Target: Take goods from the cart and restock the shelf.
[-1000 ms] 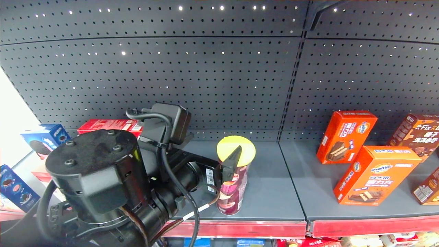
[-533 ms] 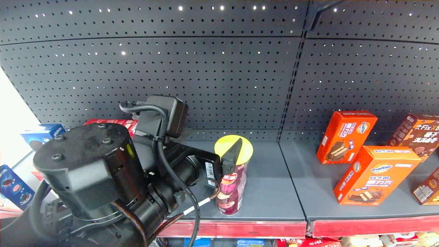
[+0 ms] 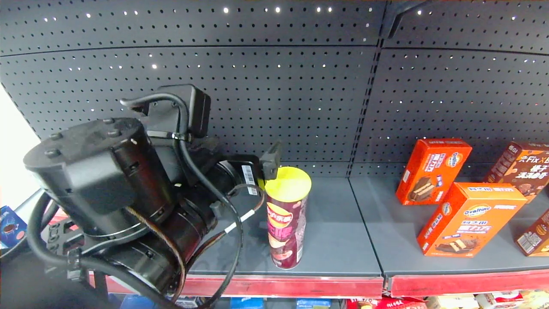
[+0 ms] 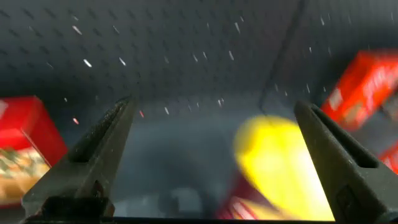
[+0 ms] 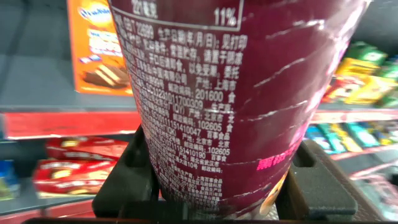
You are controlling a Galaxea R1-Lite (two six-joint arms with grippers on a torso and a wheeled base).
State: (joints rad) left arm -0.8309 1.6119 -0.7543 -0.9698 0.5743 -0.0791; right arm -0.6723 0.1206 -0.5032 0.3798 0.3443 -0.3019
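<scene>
A maroon chip can with a yellow lid stands upright on the grey shelf, near its front edge. My left gripper hangs just above and behind the lid, open and apart from the can. In the left wrist view its fingers are spread wide, and the blurred yellow lid lies below, close to one finger. My right gripper is shut on a second maroon can, which stands upright between its pads in the right wrist view.
Two orange boxes and brown boxes stand on the shelf's right section. A red box and a blue cookie box sit on the left. A perforated back panel closes the shelf. Bare shelf lies between can and orange boxes.
My left gripper rose and drew back to the left. The can stays upright on the shelf.
</scene>
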